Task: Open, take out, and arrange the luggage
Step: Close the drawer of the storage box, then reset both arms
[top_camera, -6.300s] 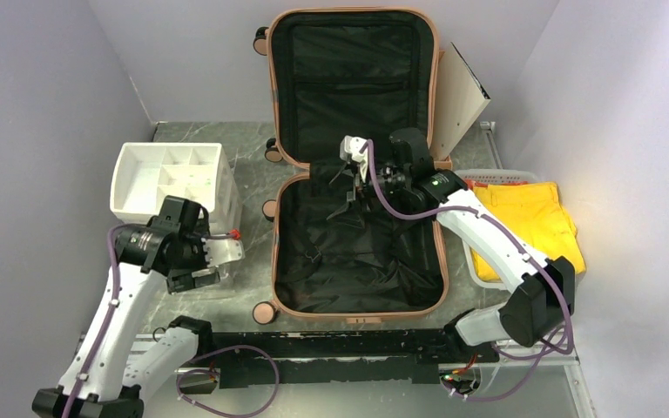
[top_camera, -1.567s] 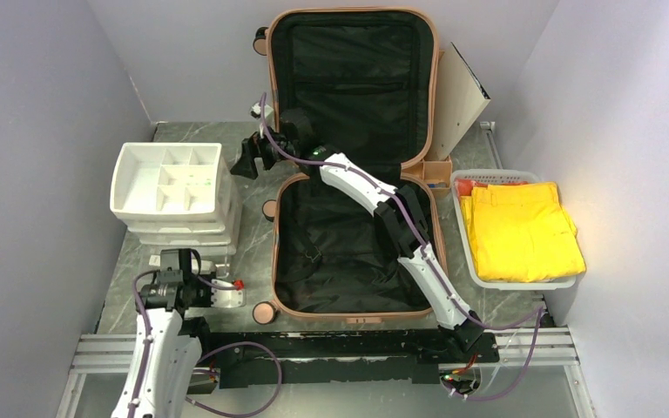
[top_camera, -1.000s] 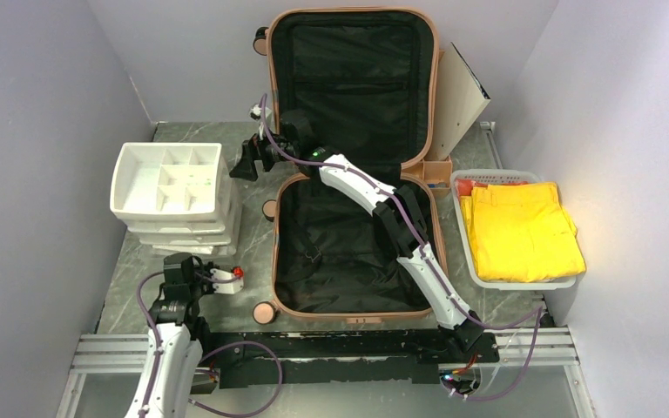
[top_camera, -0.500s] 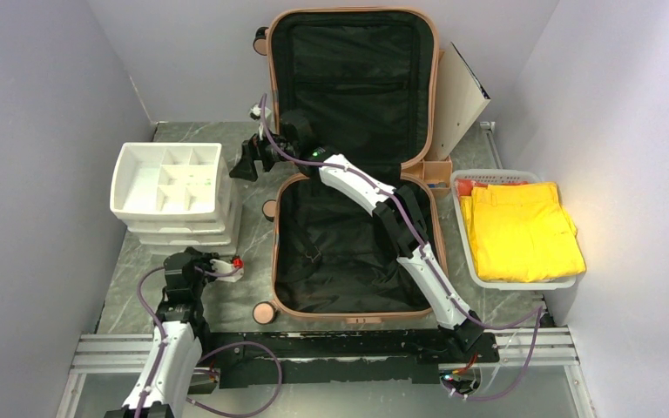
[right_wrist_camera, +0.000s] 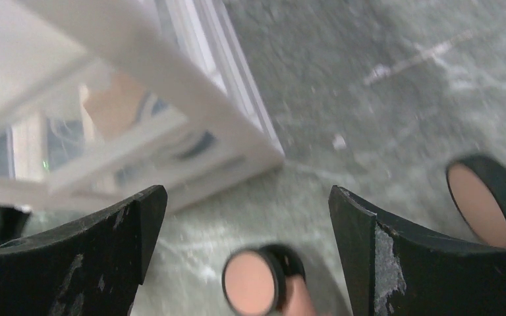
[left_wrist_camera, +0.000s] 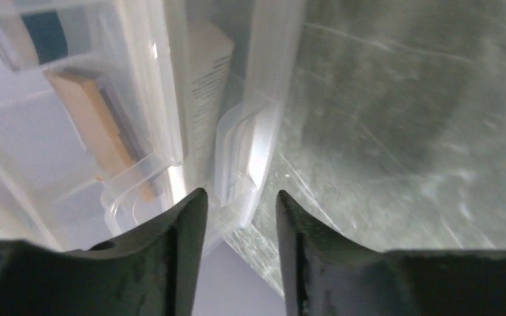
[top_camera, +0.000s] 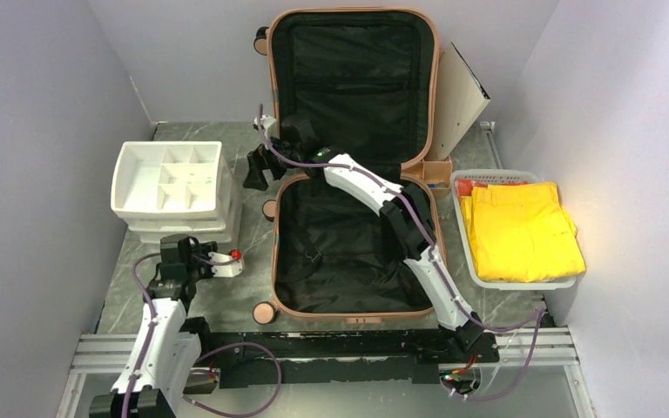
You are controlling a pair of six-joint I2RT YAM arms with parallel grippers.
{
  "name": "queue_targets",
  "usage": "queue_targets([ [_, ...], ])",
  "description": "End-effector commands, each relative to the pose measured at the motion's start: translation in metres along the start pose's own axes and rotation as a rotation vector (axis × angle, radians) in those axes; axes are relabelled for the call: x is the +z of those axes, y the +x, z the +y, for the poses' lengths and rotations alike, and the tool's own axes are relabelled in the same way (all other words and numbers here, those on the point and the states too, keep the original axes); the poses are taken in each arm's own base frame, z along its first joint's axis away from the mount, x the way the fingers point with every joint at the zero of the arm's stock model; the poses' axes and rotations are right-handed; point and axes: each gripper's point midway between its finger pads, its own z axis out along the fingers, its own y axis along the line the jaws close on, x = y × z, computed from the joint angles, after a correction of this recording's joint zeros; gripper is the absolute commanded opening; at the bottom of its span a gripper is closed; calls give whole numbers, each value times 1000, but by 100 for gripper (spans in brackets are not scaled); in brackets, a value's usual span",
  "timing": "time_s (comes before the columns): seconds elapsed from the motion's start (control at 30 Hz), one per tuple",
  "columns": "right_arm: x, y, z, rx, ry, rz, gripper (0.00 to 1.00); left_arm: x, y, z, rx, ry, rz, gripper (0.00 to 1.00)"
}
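The salmon-pink hard-shell suitcase [top_camera: 331, 261] lies open just right of the nearer right gripper [top_camera: 257, 167], lengthwise front-to-back; its jaws are wide and empty. The left gripper [left_wrist_camera: 240, 194], slightly parted, seemingly holds nothing.

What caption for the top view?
Pink suitcase lies open; right gripper hangs open beside the white trays, left gripper at their near corner.

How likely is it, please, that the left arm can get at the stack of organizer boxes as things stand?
Probably yes: the left end effector sits at the near corner of the stack of organizer boxes, jaws apart and facing a clear latch tab, with nothing visible in between.
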Motion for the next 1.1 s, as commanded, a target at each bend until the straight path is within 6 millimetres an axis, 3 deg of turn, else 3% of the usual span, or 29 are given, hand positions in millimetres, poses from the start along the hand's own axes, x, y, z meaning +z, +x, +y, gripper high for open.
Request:
queue_targets([
  [0.0, -83, -73, 7, -203, 171, -54, 100, -31, -20, -44, 73, 341, -114, 57],
  [0.07, -110, -76, 10, -264, 228, -18, 100, -48, -27, -47, 106, 423, -159, 74],
  [0.2, -167, -77, 26, -310, 278, 34, 100, -90, -49, -33, 137, 504, -275, 77],
  [0.3, -201, -62, 40, -323, 252, 81, 100, -132, -70, -11, 114, 516, -370, 77],
  [0.37, -220, -49, 54, -322, 221, 129, 100, -150, -82, 21, 17, 422, -390, 77],
  [0.4, -230, -43, 60, -318, 222, 147, 100, -159, -85, 40, -24, 365, -393, 94],
  [0.43, -238, -37, 65, -308, 230, 159, 100, -166, -88, 62, -80, 290, -392, 96],
  [0.57, -281, -15, 71, -246, 387, 144, 100, -186, -81, 177, -575, -75, -327, 97],
  [0.67, -328, -7, 84, -299, 497, 99, 100, -183, -87, 215, -859, -46, -315, 97],
  [0.77, -377, 1, 107, -395, 564, 41, 100, -176, -119, 220, -925, 123, -432, 97],
  [0.87, -438, 4, 128, -410, 686, -88, 100, -174, -132, 221, -923, 91, -544, 97],
  [0.97, -488, 8, 140, -381, 824, -183, 100, -181, -131, 217, -943, -57, -627, 96],
  [1.07, -519, 14, 154, -367, 903, -270, 100, -189, -123, 204, -961, -185, -659, 96],
])
